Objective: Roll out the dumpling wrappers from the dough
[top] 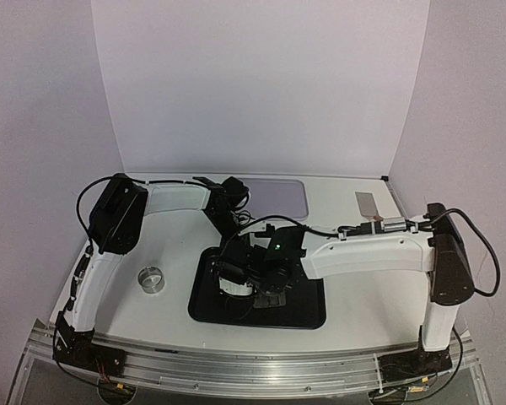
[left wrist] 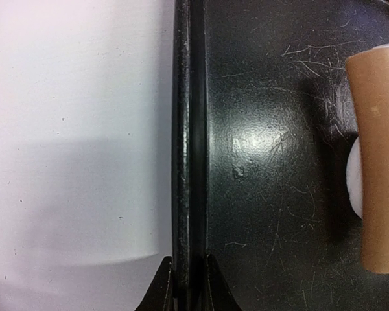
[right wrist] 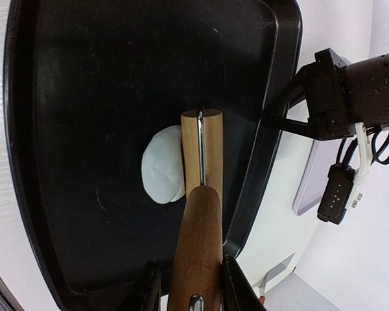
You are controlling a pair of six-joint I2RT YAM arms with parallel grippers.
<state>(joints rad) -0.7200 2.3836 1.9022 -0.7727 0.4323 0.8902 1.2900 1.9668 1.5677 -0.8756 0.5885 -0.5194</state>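
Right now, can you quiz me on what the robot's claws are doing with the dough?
1. True or false: the right claw holds the wooden roller.
2. What does the left claw pinch? A: the rim of the black tray. B: a spoon. C: a cup.
3. Fill in: the roller's end lies partly over a white lump of ____.

Key: 1 true. 2 A. 3 dough.
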